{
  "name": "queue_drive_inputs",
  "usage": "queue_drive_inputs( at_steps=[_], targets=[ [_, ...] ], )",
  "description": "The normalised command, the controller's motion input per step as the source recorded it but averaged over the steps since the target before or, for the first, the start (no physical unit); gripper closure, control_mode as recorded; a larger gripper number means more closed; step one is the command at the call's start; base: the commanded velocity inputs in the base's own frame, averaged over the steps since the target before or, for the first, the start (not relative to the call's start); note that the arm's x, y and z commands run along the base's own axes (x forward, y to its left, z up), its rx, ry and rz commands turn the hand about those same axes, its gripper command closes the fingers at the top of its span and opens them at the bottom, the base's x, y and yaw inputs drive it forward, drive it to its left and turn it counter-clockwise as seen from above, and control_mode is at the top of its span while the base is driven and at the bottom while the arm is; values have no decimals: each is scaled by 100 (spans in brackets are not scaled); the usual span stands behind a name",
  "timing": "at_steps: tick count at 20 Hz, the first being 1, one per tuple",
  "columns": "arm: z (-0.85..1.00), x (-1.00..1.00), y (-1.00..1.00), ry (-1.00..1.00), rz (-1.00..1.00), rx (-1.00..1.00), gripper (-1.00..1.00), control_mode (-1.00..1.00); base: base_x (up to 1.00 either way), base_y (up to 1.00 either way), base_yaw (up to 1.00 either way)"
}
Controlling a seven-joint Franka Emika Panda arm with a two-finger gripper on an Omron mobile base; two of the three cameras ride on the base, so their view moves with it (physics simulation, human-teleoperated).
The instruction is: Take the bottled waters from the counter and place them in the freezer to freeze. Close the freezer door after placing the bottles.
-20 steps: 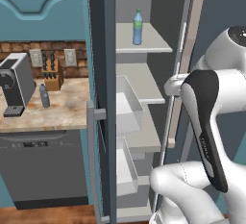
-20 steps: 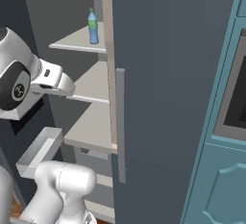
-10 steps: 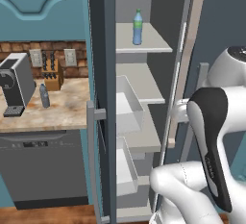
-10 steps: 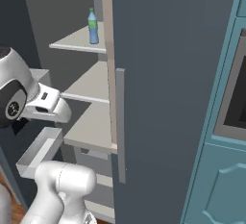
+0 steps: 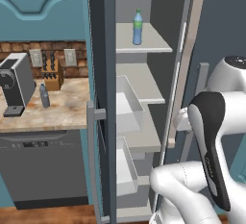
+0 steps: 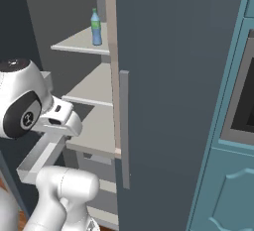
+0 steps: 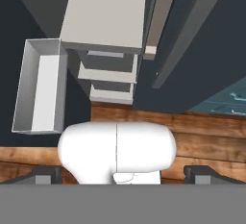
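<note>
On my left base view the coffee machine (image 5: 17, 83) stands at the left edge of the worktop (image 5: 62, 110), and the duller grey-blue bottle (image 5: 44, 95) stands upright just beside it, toward the middle of the worktop and apart from the knife block (image 5: 52, 69) at the back edge. Below the worktop I see the dark dishwasher (image 5: 45, 168). Further right the freezer (image 5: 139, 98) stands open. The clear blue bottle with the green top (image 5: 137, 27) is upright on the upper shelf (image 5: 153, 40), near that shelf's front edge; I see it too in the right base view (image 6: 95, 27). A clear drawer (image 5: 127, 105) is pulled out beneath. The freezer door (image 6: 173, 96) is swung wide, its bar handle (image 6: 124, 128) facing me. In the hand view the fingers (image 7: 122, 174) are spread wide apart and empty, pointing down at the wooden floor (image 7: 202, 136) before the freezer.
</note>
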Motion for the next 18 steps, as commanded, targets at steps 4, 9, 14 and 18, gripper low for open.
queue_drive_inputs(
  at_steps=[4,9,14,18],
  targets=[
    [-1,0,0,0,0,0,-100,-100,0,0,0],
    [0,0,0,0,0,0,-100,-100,0,0,0],
    [0,-9,0,0,0,0,-100,-100,0,0,0],
    [0,-8,0,0,0,0,-100,100,-44,0,0]
  ],
)
